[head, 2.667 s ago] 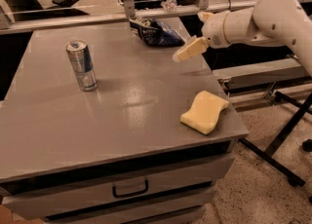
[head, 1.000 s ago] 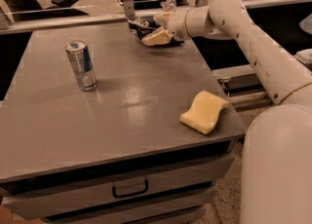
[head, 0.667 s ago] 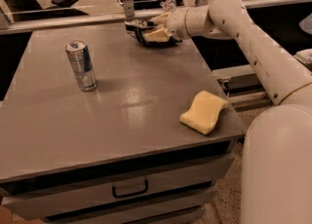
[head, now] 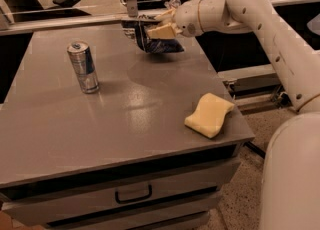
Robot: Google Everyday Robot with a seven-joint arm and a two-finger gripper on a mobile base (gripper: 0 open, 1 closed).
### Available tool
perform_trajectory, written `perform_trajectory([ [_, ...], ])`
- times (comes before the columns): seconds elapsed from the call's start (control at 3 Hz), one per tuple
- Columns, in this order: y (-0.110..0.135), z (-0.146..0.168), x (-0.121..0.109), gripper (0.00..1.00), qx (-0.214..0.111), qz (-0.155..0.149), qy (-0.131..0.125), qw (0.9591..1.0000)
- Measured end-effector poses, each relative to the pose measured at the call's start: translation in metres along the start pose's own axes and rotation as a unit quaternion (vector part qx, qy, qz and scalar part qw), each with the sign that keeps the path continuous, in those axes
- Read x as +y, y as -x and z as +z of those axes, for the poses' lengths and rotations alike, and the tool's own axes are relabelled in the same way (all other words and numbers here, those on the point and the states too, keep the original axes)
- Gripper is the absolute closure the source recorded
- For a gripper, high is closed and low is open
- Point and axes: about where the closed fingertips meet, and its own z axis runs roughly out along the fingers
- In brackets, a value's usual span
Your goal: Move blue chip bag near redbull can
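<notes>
Gripper (head: 161,24) is up at the far edge of the table (head: 125,129), well to the right of the can (head: 84,67) and farther back than it. Its cream fingers (head: 161,31) are clenched on the upper part of the blue chip bag (head: 161,47), so that's a firm pinch, not a hover.

The bag hangs right under and slightly left of the gripper, crumpled, dark foil w/ white marks showing. Its top is tucked between the fingers and the rest sags toward the tabletop. Can't tell whether the bottom edge touches the surface or sits just above it; there's a dark patch under it, either shadow or reflection.

Bag vs can: well apart. Bag is to the can's right and behind it, w/ bare grey tabletop between the two.

The can stands upright, silver top facing up, toward the left side of the table. Nothing is touching it.

The white arm (head: 250,4) comes in from the right and reaches leftward over the table's back-right corner to the gripper.

A pale yellow sponge (head: 209,115) lies far right of the can and nearer the front, close to the table's right edge, flat and a bit curled. It's apart from the bag and from the gripper.

Below the front edge, right of the can's line, is a drawer w/ a dark handle (head: 133,194).
</notes>
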Motion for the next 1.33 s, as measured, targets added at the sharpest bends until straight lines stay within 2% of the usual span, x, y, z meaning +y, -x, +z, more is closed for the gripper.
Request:
perform_trajectory([
  [0.33, 0.0, 0.001, 0.01, 1.0, 0.001, 0.0, 0.019, 0.9998],
  [0.67, 0.0, 0.001, 0.01, 1.0, 0.001, 0.0, 0.019, 0.9998],
  [1.0, 0.008, 0.006, 0.029, 1.0, -0.007, -0.003, 0.022, 0.9997],
  [1.33, 0.02, 0.012, 0.058, 1.0, -0.023, -0.015, 0.018, 0.9995],
])
